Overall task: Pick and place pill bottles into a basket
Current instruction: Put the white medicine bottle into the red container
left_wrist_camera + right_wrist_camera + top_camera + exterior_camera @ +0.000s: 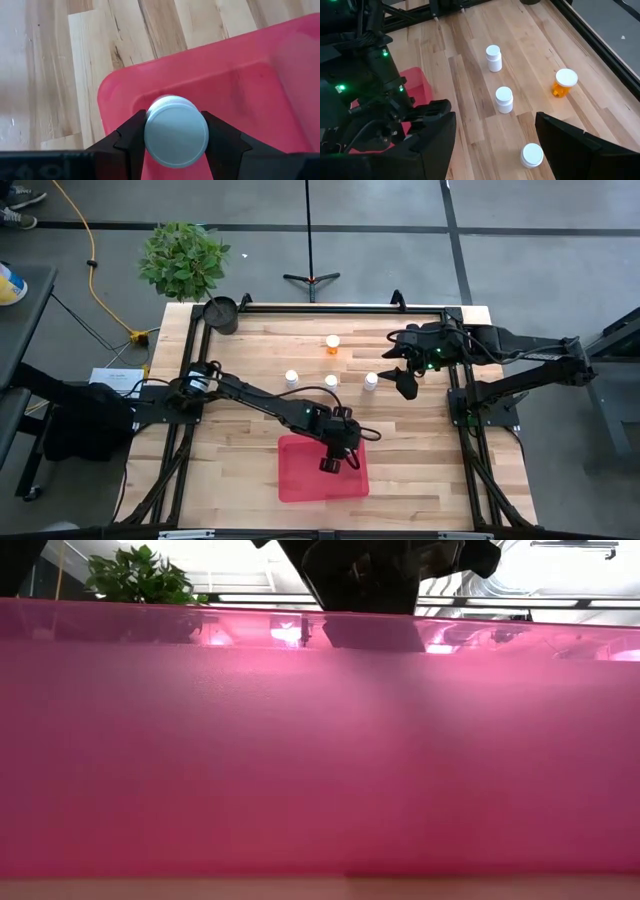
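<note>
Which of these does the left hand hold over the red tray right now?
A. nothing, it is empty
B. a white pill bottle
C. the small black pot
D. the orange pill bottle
B: in the left wrist view the left hand is shut on a white pill bottle, gripped by its sides above the red tray.
</note>
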